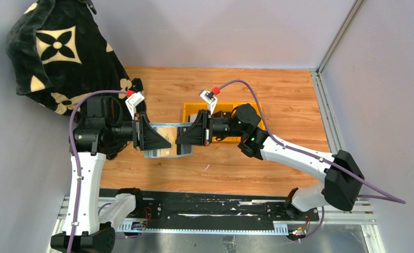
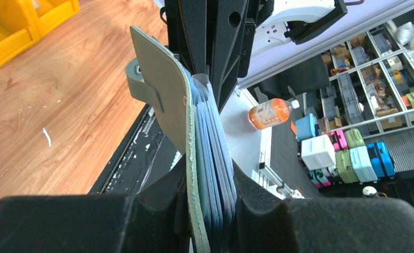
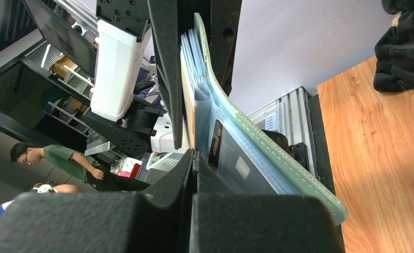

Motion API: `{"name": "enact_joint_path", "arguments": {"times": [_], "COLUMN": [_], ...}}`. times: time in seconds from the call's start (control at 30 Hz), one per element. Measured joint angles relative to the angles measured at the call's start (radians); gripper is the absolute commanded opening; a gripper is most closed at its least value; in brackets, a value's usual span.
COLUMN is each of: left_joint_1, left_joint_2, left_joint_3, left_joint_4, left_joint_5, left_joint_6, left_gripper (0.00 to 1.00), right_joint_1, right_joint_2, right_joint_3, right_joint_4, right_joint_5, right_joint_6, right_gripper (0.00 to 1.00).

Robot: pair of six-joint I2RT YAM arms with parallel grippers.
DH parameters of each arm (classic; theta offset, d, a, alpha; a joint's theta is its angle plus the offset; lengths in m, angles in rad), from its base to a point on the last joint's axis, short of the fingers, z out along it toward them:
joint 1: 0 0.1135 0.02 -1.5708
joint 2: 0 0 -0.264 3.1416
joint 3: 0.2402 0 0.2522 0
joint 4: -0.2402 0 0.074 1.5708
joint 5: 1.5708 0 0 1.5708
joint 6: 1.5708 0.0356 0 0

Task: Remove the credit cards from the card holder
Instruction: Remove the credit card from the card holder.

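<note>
The sage-green card holder [image 1: 167,142] hangs open above the wooden table between my two grippers. My left gripper [image 1: 160,138] is shut on its left end; in the left wrist view the green cover [image 2: 162,100] with its snap tab and the bluish clear sleeves [image 2: 215,153] sit pinched between the fingers [image 2: 210,182]. My right gripper [image 1: 186,136] is shut on a thin leaf of the sleeves [image 3: 190,105] with a tan face in it. A grey credit card [image 3: 233,166] with a dark stripe and chip sits in a sleeve beside the right finger, inside the green cover [image 3: 278,158].
A yellow bin [image 1: 231,110] stands on the table just behind the right gripper. A black cloth bag with a cream flower pattern [image 1: 62,52] fills the far left corner. A black rail [image 1: 204,203] runs along the near edge. An orange bottle [image 2: 270,113] lies beyond the table.
</note>
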Motion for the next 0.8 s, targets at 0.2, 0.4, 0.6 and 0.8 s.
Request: {"name": "enact_joint_path", "arguments": {"times": [0.2,0.4,0.6,0.8], "left_joint_1": [0.000,0.000,0.000,0.000], "left_joint_2": [0.000,0.005,0.005,0.006], "left_joint_3": [0.001,0.018,0.019,0.019], "left_joint_4": [-0.002,-0.002,-0.002,-0.002], "left_joint_5": [-0.026,-0.084,-0.109,-0.117], "left_joint_6": [0.000,0.000,0.000,0.000], "left_gripper": [0.26,0.27,0.27,0.31], "right_joint_1": [0.000,0.006,0.011,0.014], "right_joint_2": [0.000,0.002,0.020,0.030], "right_joint_3": [0.001,0.011,0.044,0.053], "right_joint_4": [-0.012,-0.062,-0.082,-0.097], "right_joint_5": [-0.003,0.017,0.035,0.042], "right_joint_6": [0.005,-0.013,-0.022,-0.029], "right_gripper": [0.21,0.16,0.10,0.00]}}
